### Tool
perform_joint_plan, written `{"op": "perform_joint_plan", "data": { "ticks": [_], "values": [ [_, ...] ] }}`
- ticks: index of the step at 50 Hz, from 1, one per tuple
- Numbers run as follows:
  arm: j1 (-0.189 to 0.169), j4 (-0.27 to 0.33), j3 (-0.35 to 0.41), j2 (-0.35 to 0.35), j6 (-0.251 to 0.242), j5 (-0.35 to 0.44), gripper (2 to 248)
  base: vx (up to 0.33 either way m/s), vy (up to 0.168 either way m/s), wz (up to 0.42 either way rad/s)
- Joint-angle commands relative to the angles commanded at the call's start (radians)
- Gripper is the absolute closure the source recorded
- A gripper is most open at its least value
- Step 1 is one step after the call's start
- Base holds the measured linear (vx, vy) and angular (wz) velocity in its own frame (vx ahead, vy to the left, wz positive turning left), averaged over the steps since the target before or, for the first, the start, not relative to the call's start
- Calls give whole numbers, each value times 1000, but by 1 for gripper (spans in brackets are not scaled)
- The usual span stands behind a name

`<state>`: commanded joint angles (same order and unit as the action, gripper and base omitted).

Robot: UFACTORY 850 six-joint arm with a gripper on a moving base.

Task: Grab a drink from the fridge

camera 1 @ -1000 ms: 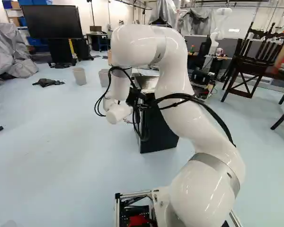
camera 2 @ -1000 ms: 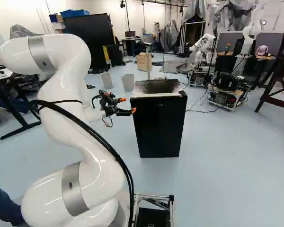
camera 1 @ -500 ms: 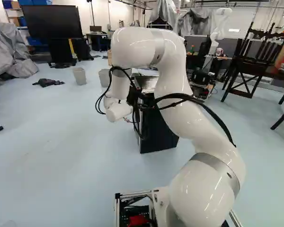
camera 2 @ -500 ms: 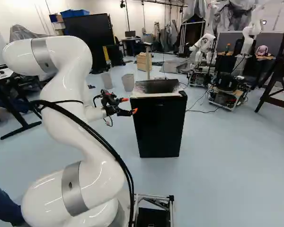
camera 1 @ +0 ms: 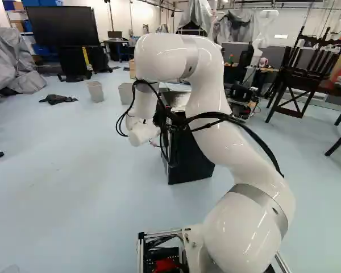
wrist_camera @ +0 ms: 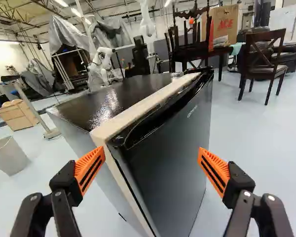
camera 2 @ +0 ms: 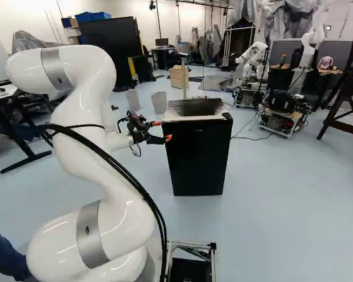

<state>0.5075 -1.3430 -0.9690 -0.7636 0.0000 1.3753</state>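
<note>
Black two-finger gripper w/ orange pads (wrist_camera: 151,170): released, fingers spread, presumably so we can straddle black box-shaped fridge's (wrist_camera: 170,148) door edge ahead.

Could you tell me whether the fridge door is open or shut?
It looks shut: the door lies along the front of the fridge, with only a thin dark seam down its side.
</note>
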Motion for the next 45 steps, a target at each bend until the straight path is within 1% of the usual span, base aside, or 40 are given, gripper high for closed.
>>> {"op": "perform_joint_plan", "data": {
  "ticks": [31,45],
  "values": [
    [-22,0,0,0,0,0,3,0,0,0],
    [-21,0,14,7,0,0,3,0,0,0]
  ]
}}
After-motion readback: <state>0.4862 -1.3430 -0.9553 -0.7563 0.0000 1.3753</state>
